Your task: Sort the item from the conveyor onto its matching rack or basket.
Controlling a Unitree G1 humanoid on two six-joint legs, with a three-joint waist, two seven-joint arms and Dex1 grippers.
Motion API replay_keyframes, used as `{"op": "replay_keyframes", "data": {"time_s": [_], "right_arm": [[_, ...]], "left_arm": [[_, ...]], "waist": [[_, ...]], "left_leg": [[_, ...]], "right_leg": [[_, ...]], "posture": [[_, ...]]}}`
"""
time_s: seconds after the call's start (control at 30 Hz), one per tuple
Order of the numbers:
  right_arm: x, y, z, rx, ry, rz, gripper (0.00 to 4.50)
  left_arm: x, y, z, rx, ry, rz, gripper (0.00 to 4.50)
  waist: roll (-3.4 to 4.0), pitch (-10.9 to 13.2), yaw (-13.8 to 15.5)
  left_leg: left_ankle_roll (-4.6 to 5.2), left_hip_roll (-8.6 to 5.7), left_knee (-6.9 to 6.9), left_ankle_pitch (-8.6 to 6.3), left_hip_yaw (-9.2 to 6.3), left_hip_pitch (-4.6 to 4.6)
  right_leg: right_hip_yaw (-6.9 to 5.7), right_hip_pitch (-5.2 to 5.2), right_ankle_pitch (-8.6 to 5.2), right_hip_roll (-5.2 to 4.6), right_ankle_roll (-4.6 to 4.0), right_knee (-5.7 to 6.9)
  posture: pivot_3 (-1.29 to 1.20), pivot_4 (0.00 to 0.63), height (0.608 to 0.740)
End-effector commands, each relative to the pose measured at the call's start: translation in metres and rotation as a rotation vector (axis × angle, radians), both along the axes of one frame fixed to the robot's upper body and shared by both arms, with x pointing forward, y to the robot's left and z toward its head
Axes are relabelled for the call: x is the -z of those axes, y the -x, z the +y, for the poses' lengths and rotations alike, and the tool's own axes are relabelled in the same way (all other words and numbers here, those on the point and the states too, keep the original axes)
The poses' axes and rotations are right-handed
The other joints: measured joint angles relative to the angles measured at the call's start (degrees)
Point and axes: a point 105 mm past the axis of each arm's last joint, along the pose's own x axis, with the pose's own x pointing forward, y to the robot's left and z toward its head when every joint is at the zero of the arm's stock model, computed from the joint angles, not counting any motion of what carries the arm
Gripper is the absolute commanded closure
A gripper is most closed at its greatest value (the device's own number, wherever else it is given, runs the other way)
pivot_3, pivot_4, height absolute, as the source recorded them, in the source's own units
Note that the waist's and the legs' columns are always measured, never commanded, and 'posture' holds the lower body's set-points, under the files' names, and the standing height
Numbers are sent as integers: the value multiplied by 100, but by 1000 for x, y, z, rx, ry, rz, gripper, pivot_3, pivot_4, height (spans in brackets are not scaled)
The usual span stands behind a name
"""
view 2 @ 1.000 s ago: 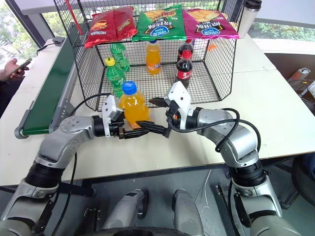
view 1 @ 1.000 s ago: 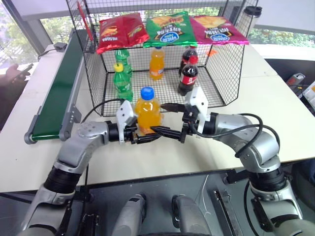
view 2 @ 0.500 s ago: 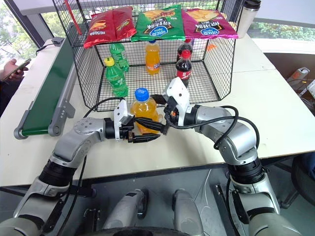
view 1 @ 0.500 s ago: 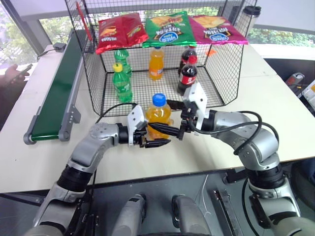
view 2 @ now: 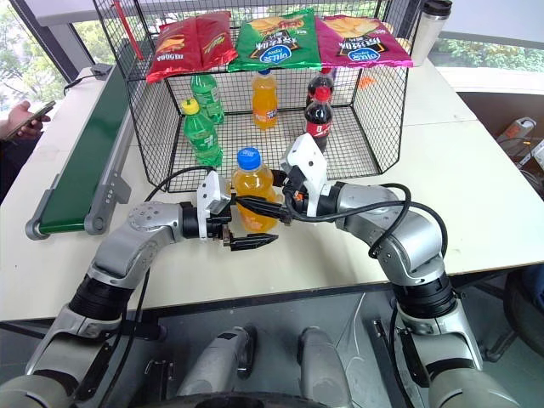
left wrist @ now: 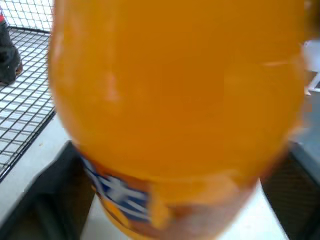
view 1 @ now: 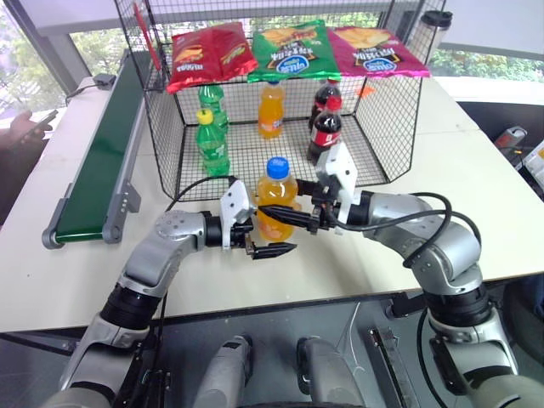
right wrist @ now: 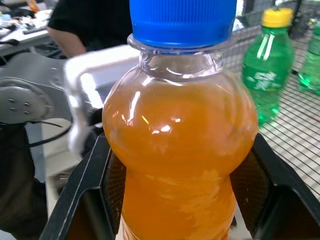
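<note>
Inside the cage (view 1: pixel 387 102), five bottles.

The small clear plastic bottle of orange soda (right wrist: pixel 180 150) looks glossy, with a ribbed blue plastic screw cap (right wrist: pixel 182 21). The large black wire-mesh cage (view 1: pixel 170 127) is thin matt metal. At upper centre, 3 shiny foil snack bags (view 1: pixel 293 47) lie on it. The long dark green conveyor belt (view 1: pixel 106 144) is matt, with grey metal rails.

Three chip bags lay flat in a row: red (view 1: pixel 211 54), green (view 1: pixel 294 48), pink (view 1: pixel 375 49). Below stood two green bottles (view 1: pixel 212 140), a blue-capped orange bottle (view 1: pixel 270 110) and two cola bottles (view 1: pixel 325 128). Steel tumbler (view 2: pixel 427 28) on white tabletop (view 1: pixel 476 187).
</note>
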Motion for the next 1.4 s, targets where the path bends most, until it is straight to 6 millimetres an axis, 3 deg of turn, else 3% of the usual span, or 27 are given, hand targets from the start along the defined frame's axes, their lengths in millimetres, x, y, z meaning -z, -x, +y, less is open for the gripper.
{"op": "replay_keyframes", "data": {"time_s": [0.03,0.2,0.37,0.63,0.8,1.1,1.4], "right_arm": [[-20,2,-3,4,-33,-81,2204],[-19,2,-3,8,-27,-85,2204],[-20,-9,-6,76,-27,-105,2204],[-31,-53,-9,316,-78,-171,2204],[-32,-87,6,413,-115,-183,2204],[-24,-135,16,551,-129,-209,2204],[-20,-154,9,619,-112,-241,2204]], "left_arm": [[-8,1,-3,15,-1,-57,69],[-6,-7,7,-53,-22,-84,69],[-11,-19,34,-193,-35,-123,69],[-20,-27,89,-521,70,-110,69],[-30,-31,112,-732,138,-158,69],[-34,-25,91,-750,200,-158,69],[-27,-16,72,-705,203,-126,69]], "waist": [[0,0,-4],[0,0,-1],[0,0,-9],[2,1,-17],[1,0,-14],[3,1,-26],[4,2,-44]], "left_leg": [[0,0,0,0,0,0],[0,0,0,0,0,0],[0,0,0,0,0,0],[0,1,0,0,-1,2],[-1,-1,0,1,2,2],[-3,-4,0,2,11,4],[-4,-3,-2,2,11,5]], "right_leg": [[0,0,0,0,0,0],[0,0,0,0,1,0],[0,0,1,0,1,1],[2,-3,2,2,0,5],[1,-3,15,5,19,4],[6,-4,22,19,25,5],[7,-6,23,24,25,9]], "posture": [[0,150,739],[0,150,739],[0,150,739],[0,150,739],[0,150,739],[0,150,739],[0,150,739]]}}
